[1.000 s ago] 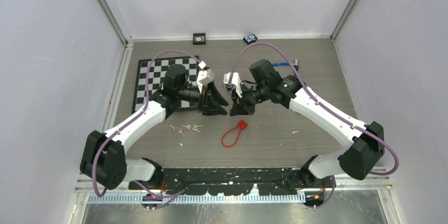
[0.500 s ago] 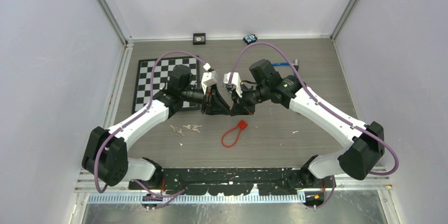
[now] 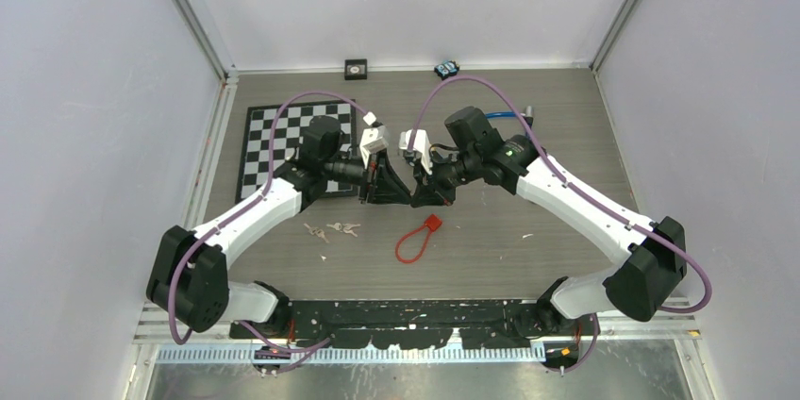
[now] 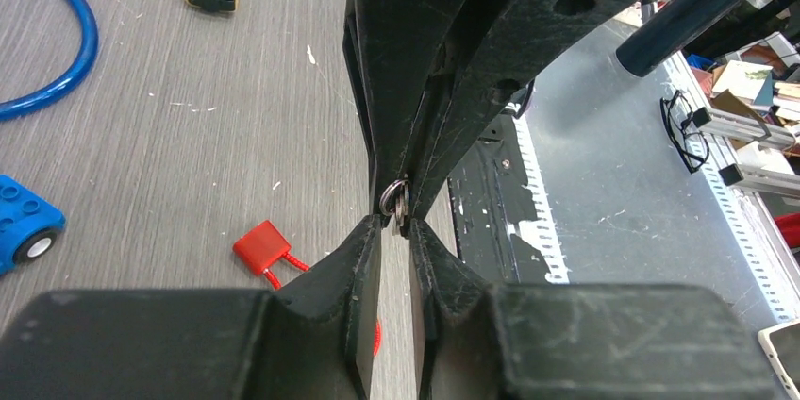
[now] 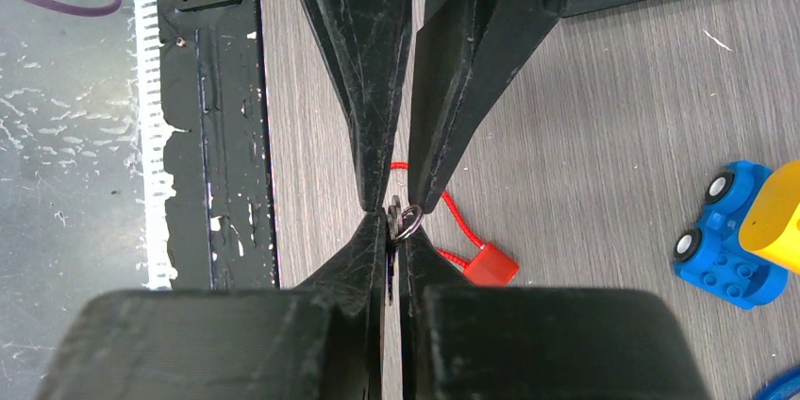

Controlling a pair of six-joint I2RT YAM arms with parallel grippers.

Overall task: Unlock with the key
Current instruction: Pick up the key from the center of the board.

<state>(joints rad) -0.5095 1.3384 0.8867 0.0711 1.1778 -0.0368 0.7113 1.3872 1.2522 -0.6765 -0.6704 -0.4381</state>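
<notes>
Right pincer point(image 5: 392, 226) is closed flat on a small key point(image 5: 391, 211), held in the air above the worktop point(image 3: 528, 136). The key's ring point(image 5: 408, 223) stands just beside the fingertips. Left pincer point(image 4: 396, 223) meets it tip to tip. Its fingers stand a narrow gap apart around the ring end of the key, and whether they pinch the metal cannot be told.

The red cable lock point(image 3: 432, 223) lies loose on the worktop, below the meeting tips and slightly toward the arm bases. It is apart from the key and held by neither arm. A few spare keys point(image 3: 340, 228) lie to its left.

Hazards, as judged:
- A release by the right pincer before the left has a firm hold would drop the key.
- A hold on the ring alone would let the blade swing and spoil the aim.
- The unheld lock could slide when the key is pushed in.
</notes>
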